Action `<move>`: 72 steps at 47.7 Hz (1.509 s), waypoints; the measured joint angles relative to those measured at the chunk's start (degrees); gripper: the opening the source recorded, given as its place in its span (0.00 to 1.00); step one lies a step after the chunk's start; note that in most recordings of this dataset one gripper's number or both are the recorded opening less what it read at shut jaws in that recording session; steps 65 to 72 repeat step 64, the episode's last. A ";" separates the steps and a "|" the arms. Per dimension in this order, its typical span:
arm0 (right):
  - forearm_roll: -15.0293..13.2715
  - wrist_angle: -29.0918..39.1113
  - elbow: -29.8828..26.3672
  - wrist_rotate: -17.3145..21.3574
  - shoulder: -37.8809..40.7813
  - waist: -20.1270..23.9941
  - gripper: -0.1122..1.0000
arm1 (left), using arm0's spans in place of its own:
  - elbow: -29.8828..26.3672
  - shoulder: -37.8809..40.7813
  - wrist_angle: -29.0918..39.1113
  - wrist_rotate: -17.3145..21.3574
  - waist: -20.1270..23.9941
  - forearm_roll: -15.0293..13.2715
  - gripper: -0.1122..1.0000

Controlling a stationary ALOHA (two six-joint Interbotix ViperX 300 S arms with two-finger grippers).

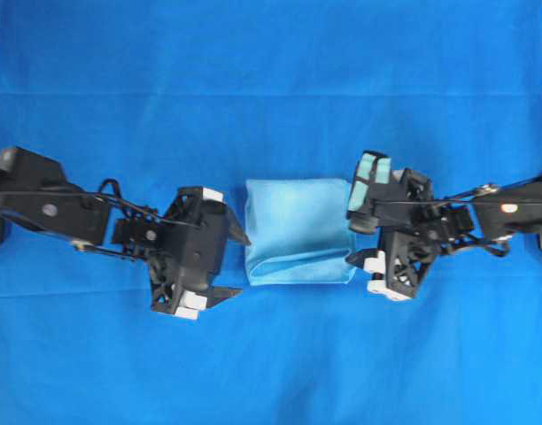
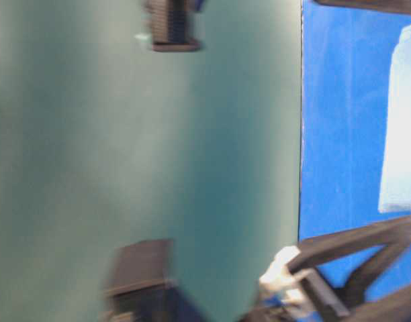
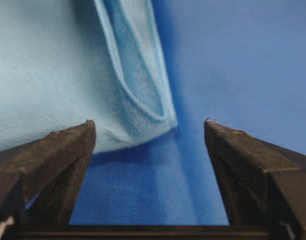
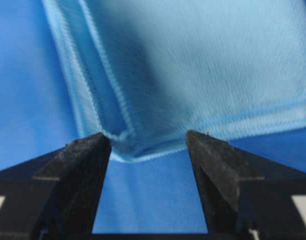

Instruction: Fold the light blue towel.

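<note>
Two sets of fingers, both spread wide and holding nothing. Your light blue towel (image 1: pixel 299 230) lies folded into a compact, roughly square packet at the middle of the royal-blue cloth (image 1: pixel 271 80) that covers the table, and it sits flat between the two arms. In the overhead view the left gripper (image 1: pixel 228 266) sits just beside the towel's left edge, the black tips pointing at it with blue cloth visible between tips and towel. The right gripper (image 1: pixel 356 232) is at the towel's right edge, close enough that you can't tell from above whether it touches. Left wrist view: the fingers (image 3: pixel 68 150) frame a folded corner of the towel (image 3: pixel 58 70), layered hems showing, and the gap between them has that corner and backdrop cloth in it. Right wrist view: the fingers (image 4: pixel 85 160) bracket another folded corner (image 4: pixel 193 65) with stitched hem lines; the left tip looks to be right at the hem, contact unclear. Table-level view is blurred, mostly a teal surface (image 2: pixel 125 154), with a pale strip of towel (image 2: pixel 401 121) at the right edge.
</note>
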 measured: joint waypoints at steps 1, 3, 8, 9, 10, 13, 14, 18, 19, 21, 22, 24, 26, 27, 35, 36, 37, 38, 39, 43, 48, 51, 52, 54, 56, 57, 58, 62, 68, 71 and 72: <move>-0.26 0.70 -0.26 0.00 -0.97 0.18 0.67 | 0.00 -0.88 0.62 0.09 0.00 0.00 0.95; -0.79 2.02 -0.62 0.00 -2.55 0.35 0.67 | 0.09 -2.37 1.76 0.18 -0.09 0.00 0.95; -2.64 5.71 -1.14 0.00 -7.65 0.53 0.67 | 0.09 -6.15 4.22 0.26 0.09 0.00 0.95; -2.99 6.24 -1.14 0.00 -8.70 0.53 0.67 | 0.09 -6.94 4.75 0.44 0.09 0.00 0.94; -3.34 6.77 -1.14 0.00 -9.58 0.53 0.67 | 0.18 -7.65 5.19 0.53 0.18 0.00 0.94; -4.57 7.91 -1.14 0.00 -12.39 0.53 0.67 | 0.44 -10.20 5.98 0.88 0.53 0.00 0.94; -5.01 8.17 -1.05 0.00 -13.36 0.53 0.67 | 0.79 -10.90 6.15 1.05 0.62 0.00 0.94; -6.68 8.70 -0.53 0.00 -17.58 0.53 0.67 | 1.67 -14.59 6.50 1.58 0.88 0.00 0.94; -7.21 8.70 -0.18 0.00 -18.63 0.53 0.67 | 2.11 -15.64 6.50 1.76 0.97 0.00 0.94; -8.35 8.79 0.53 0.09 -20.74 0.53 0.67 | 2.90 -18.11 6.50 2.11 1.23 0.00 0.94; -8.96 8.79 0.88 0.09 -21.71 0.53 0.67 | 3.25 -19.25 6.50 2.29 1.23 0.00 0.94; -10.28 8.79 1.76 0.26 -24.26 0.44 0.67 | 4.04 -21.80 6.50 2.72 1.49 0.00 0.94; -11.34 8.79 2.46 0.44 -26.72 0.44 0.67 | 4.92 -24.79 6.50 3.16 1.67 0.00 0.94; -11.87 8.79 2.99 0.44 -28.04 0.44 0.67 | 5.45 -26.19 6.42 3.34 1.76 0.00 0.94; -15.21 8.79 5.10 0.53 -37.88 0.09 0.66 | 10.20 -37.62 5.98 4.39 3.43 0.00 0.94; -15.73 8.79 5.54 0.53 -39.02 0.09 0.66 | 10.81 -38.94 6.15 4.39 3.78 0.00 0.94; -16.35 8.88 6.06 0.53 -40.69 0.00 0.66 | 11.34 -40.17 6.06 4.39 4.13 0.00 0.94; -16.70 8.96 6.50 0.44 -41.57 0.00 0.66 | 11.87 -41.48 6.15 4.39 4.39 0.00 0.94; -17.05 8.96 6.86 0.44 -42.63 0.00 0.66 | 12.57 -43.24 6.33 4.39 4.75 0.00 0.94; -18.46 8.96 9.23 0.53 -47.29 -0.44 0.66 | 14.68 -48.16 6.68 4.39 5.36 0.00 0.94; -19.16 8.96 13.01 0.44 -52.91 -1.32 0.66 | 17.75 -54.67 7.56 4.39 6.24 0.00 0.94; -19.42 8.88 15.64 0.62 -56.34 -2.11 0.66 | 19.86 -58.18 7.73 4.39 6.94 0.00 0.94; -19.42 8.88 16.52 0.62 -57.48 -2.29 0.66 | 20.65 -59.15 7.82 4.39 7.03 0.00 0.94; -19.42 8.79 17.93 0.70 -59.33 -2.81 0.66 | 22.50 -61.26 7.82 4.22 7.47 0.00 0.94; -19.42 8.79 19.25 0.70 -60.91 -3.34 0.66 | 24.35 -63.63 7.82 3.96 8.00 0.00 0.93; -19.42 8.79 20.13 0.62 -61.88 -3.60 0.66 | 25.22 -64.78 7.91 3.78 8.35 0.00 0.93; -19.42 8.79 20.74 0.70 -62.58 -3.78 0.66 | 26.02 -65.83 7.82 3.52 8.61 0.00 0.93; -19.42 8.79 23.12 0.70 -64.69 -4.48 0.66 | 29.62 -70.22 7.82 2.99 9.58 0.00 0.92; -19.42 8.61 24.08 0.70 -65.13 -4.75 0.66 | 31.38 -71.98 7.82 2.81 9.93 0.00 0.92; -19.42 8.61 24.08 0.70 -65.13 -4.75 0.66 | 31.38 -71.98 7.82 2.81 9.93 0.00 0.92; -19.42 8.61 24.08 0.70 -65.13 -4.75 0.66 | 31.38 -71.98 7.82 2.81 9.93 0.00 0.92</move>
